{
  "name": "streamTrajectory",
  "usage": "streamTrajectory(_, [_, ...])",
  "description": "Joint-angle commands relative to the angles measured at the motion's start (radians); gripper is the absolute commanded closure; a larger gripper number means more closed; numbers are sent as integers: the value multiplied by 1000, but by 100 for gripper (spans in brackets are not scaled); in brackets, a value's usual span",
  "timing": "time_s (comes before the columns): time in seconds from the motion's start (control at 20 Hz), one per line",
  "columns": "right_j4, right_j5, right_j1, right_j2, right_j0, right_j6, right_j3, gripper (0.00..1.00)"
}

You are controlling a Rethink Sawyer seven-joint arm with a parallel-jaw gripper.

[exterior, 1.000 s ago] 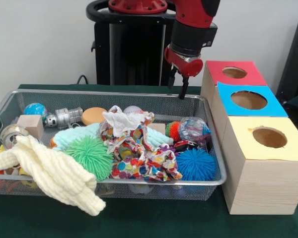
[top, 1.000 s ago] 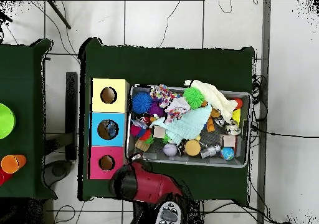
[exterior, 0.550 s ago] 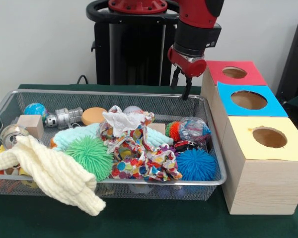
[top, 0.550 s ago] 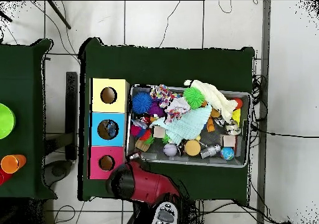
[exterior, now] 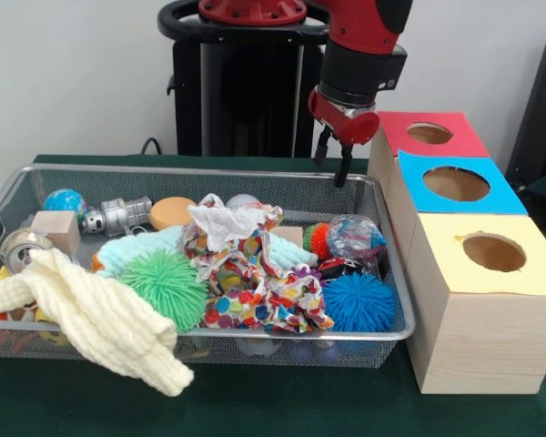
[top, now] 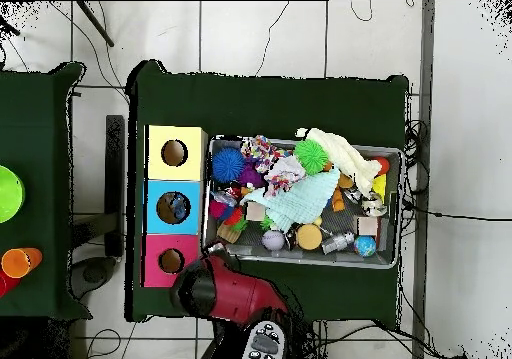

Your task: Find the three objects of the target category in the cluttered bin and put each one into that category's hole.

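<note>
With one object already in the blue box, the gripper hung empty with fingers apart over the basket's back corner beside the red box, toys heaped below.

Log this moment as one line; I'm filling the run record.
phase: search | gripper: open, empty, above bin's far rim beside red box | placed: one object visible in blue box

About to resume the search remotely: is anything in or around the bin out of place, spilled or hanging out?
Yes: the cream knitted cloth is draped over the front rim of the wire bin, its end hanging outside toward the table. Everything else sits inside the bin or the blue box. The gripper hangs open and empty above the bin's far corner by the red box.
</note>
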Motion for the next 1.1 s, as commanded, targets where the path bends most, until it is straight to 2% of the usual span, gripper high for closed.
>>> streamTrajectory(0.05, [64, 95, 41, 11, 5, 111, -101, 0])
streamTrajectory(0.5, [55, 218, -4, -20, 25, 100, -137, 0])
streamTrajectory(1.1, [45, 263, -7, -36, 40, 107, -164, 0])
